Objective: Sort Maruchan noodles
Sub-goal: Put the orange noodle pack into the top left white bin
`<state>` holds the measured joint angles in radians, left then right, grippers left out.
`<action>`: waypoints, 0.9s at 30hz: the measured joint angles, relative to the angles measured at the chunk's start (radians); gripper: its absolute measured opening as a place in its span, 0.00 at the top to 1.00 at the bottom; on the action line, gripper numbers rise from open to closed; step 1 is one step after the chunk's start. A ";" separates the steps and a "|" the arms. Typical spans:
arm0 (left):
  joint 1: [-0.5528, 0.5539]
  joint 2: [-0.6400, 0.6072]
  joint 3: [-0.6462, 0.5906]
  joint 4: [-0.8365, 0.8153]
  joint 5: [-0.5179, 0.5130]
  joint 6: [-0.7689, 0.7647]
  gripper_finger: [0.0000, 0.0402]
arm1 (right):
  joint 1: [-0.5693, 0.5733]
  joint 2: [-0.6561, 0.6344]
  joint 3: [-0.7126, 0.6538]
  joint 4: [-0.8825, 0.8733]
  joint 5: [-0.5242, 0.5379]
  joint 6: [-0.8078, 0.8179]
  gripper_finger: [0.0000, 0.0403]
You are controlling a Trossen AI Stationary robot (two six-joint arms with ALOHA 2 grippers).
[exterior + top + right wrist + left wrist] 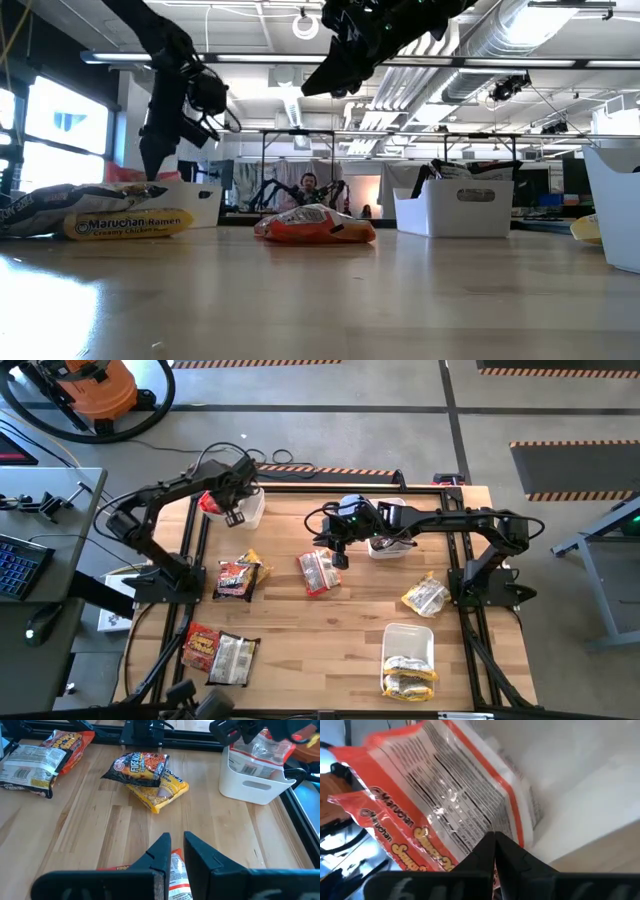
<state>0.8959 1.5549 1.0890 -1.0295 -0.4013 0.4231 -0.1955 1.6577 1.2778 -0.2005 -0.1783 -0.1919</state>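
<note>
Red-orange Maruchan packets point(435, 815) stand in the white bin point(250, 510) at ten o'clock on the table, where the left gripper point(234, 517) hangs just above them, fingers pressed together on nothing. At centre, the right gripper point(340, 560) hovers over another red packet point(318, 572), fingers nearly closed, holding nothing. Other packets lie scattered around.

Left wrist view cuts the red-orange packets point(445, 805) off at the picture's edge, the right gripper point(174, 839) covers a corner of the packet point(177, 875) beneath it (label unreadable), and the bin point(388, 545) under the right arm has partly hidden contents.
</note>
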 joint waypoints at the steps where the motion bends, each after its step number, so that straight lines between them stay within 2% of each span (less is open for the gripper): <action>1: -0.001 -0.012 0.003 0.000 0.012 -0.003 0.99 | 0.000 0.000 0.000 0.000 0.000 0.000 0.92; 8: -0.001 -0.037 -0.002 0.020 0.237 -0.053 0.99 | 0.000 0.000 0.000 -0.003 0.000 -0.004 0.92; 12: -0.002 -0.004 -0.047 0.085 0.232 -0.056 0.99 | 0.000 0.000 0.000 -0.003 0.000 -0.008 0.92; 18: 0.012 0.004 -0.113 0.169 0.099 -0.104 0.99 | 0.000 0.000 0.000 -0.029 0.000 -0.008 0.92; 27: 0.040 -0.015 -0.113 0.194 0.065 -0.127 0.99 | 0.000 0.000 0.000 -0.045 0.014 -0.010 0.92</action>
<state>0.9360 1.5395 0.9756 -0.8355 -0.3366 0.2963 -0.1955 1.6576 1.2778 -0.2456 -0.1648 -0.2014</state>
